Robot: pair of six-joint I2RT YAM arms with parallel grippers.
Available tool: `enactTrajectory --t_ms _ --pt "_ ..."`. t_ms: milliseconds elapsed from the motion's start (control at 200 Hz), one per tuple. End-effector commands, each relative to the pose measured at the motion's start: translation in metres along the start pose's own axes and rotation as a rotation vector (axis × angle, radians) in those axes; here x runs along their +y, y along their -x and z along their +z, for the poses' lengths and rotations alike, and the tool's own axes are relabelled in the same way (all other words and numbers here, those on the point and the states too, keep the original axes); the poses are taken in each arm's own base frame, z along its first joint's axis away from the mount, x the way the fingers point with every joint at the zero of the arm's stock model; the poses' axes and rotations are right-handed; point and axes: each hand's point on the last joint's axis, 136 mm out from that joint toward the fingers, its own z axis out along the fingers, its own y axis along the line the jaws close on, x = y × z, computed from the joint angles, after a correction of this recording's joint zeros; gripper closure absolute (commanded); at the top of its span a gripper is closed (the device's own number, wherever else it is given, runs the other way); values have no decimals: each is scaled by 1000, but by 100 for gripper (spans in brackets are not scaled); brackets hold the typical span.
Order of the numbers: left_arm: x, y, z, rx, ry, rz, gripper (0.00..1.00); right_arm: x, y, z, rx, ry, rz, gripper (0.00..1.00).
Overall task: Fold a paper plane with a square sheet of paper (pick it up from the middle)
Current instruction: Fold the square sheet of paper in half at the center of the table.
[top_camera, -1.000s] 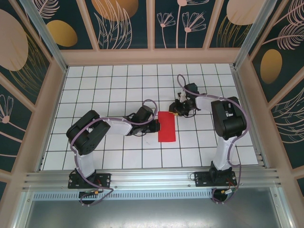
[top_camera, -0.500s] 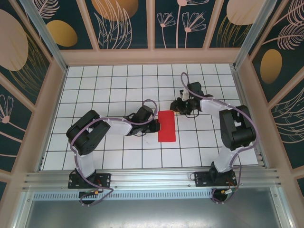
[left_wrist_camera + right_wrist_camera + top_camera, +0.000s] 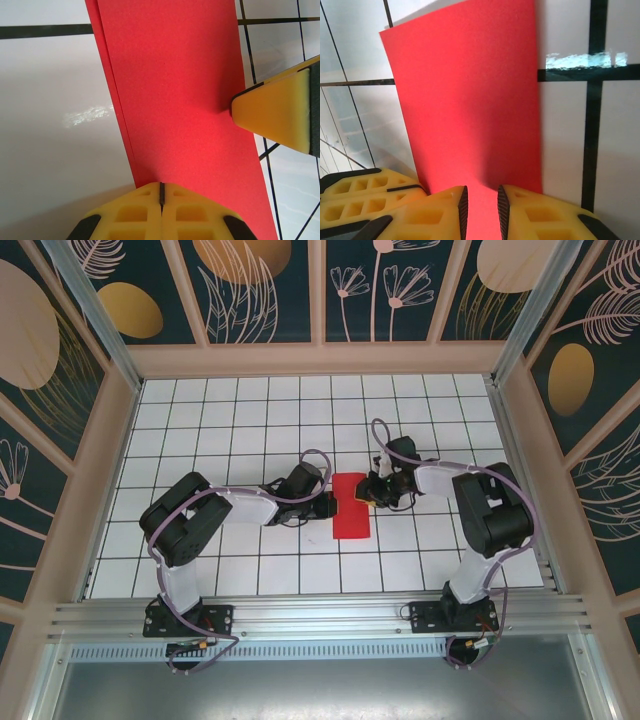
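While L gripper (image 3: 161, 192) sits fully closed, tips on left edge of folded red sheet (image 3: 351, 508) — abt mid table (image 3: 200, 410) — R gripper (image 3: 480, 195) is a slit apart over its right edge, hold unclear.

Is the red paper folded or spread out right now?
Folded: the red paper is a narrow rectangle, two layered edges along one side.

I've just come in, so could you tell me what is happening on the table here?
A red sheet of paper, already folded into a narrow rectangle, lies on the gridded table. The left gripper, shut, rests on its left edge. The right gripper, jaws slightly apart, meets the opposite edge.
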Motion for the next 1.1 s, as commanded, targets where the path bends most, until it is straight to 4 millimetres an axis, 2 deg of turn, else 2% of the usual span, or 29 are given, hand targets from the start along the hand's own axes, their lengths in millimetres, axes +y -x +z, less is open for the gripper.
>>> enactTrajectory --t_ms 0,90,190,340,480,560,691,746,851,1016,1096 --pt "61 -48 0 133 214 -44 100 16 0 -15 -35 32 -39 72" --pt "62 -49 0 133 214 -46 100 29 -8 -25 -46 78 -53 72" --pt "62 -49 0 133 215 -46 100 32 -27 -21 -19 114 -49 72" --pt "62 -49 -1 131 212 -47 100 10 -52 -4 26 54 -16 72" --pt "62 -48 -1 128 213 -48 100 -10 -63 4 40 6 15 72" --pt "62 -49 -1 130 215 -49 100 -3 -64 0 41 31 4 72" --pt "63 -49 -3 128 220 -47 100 21 -66 -17 15 93 -45 71" --pt "62 -48 -3 127 219 -48 100 23 -69 -22 5 102 -49 70" --pt "61 -48 -2 127 217 -47 100 15 -81 -20 12 98 -27 70" --pt "61 -48 -2 129 218 -46 100 -16 -100 -9 39 35 32 70" --pt "60 -47 -2 130 215 -45 100 -17 -101 -8 41 38 36 70"
